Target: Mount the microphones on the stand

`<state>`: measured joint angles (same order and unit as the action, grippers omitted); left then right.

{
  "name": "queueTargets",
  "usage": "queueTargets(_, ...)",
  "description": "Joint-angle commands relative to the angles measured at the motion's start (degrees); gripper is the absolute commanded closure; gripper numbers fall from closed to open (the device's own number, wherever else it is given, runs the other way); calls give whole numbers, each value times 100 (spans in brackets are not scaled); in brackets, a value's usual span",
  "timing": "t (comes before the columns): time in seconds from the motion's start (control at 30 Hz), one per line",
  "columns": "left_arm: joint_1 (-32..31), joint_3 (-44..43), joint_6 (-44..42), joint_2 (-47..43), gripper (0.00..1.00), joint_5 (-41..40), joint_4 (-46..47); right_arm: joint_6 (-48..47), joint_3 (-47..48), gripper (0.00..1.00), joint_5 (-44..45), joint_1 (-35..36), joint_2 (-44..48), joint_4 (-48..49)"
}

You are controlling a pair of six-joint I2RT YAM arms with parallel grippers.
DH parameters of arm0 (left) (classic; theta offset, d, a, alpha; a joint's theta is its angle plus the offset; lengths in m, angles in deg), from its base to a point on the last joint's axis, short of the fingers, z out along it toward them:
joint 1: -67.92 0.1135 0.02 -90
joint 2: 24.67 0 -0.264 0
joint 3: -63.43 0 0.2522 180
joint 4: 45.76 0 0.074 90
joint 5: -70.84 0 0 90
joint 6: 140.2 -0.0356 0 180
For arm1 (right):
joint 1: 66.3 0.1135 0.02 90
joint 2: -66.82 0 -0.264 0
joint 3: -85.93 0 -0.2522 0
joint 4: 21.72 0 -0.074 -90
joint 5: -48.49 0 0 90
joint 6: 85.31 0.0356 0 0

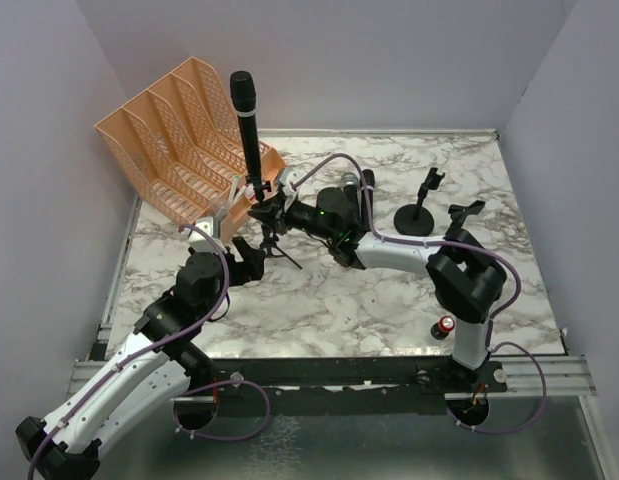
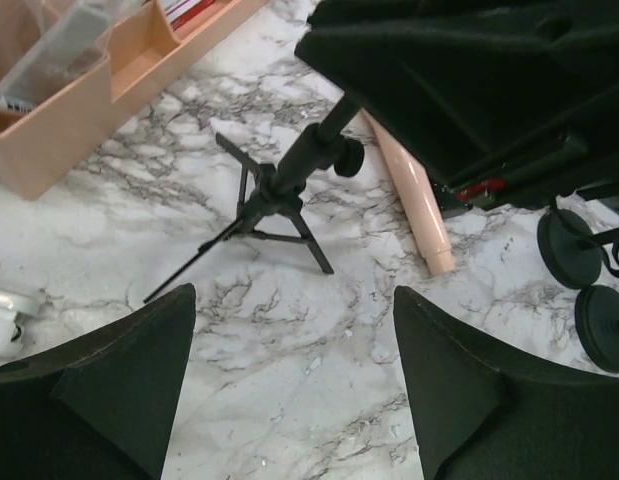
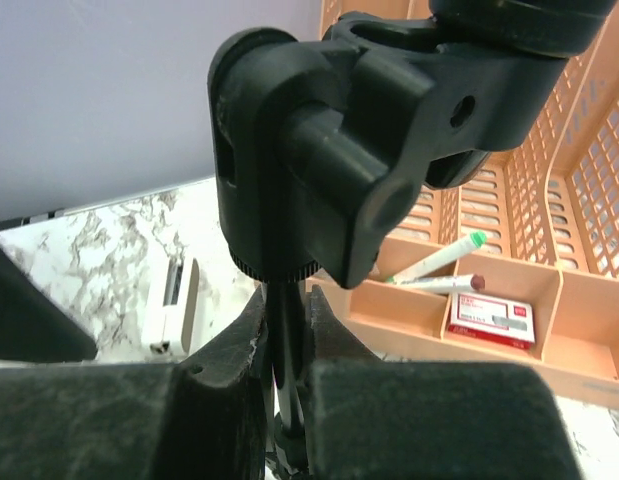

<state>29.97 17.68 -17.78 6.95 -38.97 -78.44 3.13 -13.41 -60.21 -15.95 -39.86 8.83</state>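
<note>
1. Top view: the all-black stick microphone (image 1: 247, 125) sits on top of the black tripod stand (image 1: 274, 240), just beside the orange plastic file rack (image 1: 179, 130). Its long axis is almost vertical, head up, leaning slightly to the far left. The right gripper (image 1: 272, 212) pinches the stand's stem.
2. Left wrist view: the left gripper (image 2: 294, 295) is spread and holds nothing, with the tripod ahead of it. A peach-pink microphone (image 2: 414, 200) lies flat on the marble table (image 2: 319, 400), its long axis running away from this camera and its head hidden.
3. Right wrist view: the fingers are pressed together on the thin stem, under the black clip (image 3: 339, 150). The stand looks top-heavy to me, so it is better to open slowly, and only when all three legs rest flat
</note>
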Motion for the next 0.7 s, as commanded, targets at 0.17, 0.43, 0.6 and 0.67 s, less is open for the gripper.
queueTargets(0.17, 7, 445, 1039, -203, 21, -569, -341, 138, 1133, 100, -86, 186, -881, 753)
queueTargets(0.43, 0, 550, 1046, -173, 18, -645, -299, 568, 1680, 95, 221, 406, -1399, 816)
queueTargets(0.6, 7, 610, 1047, -200, 17, -620, -270, 501, 1784, 88, 768, 554, -1549, 786)
queueTargets(0.67, 5, 623, 1047, -210, 17, -612, -262, 446, 1815, 87, 1074, 604, -1602, 759)
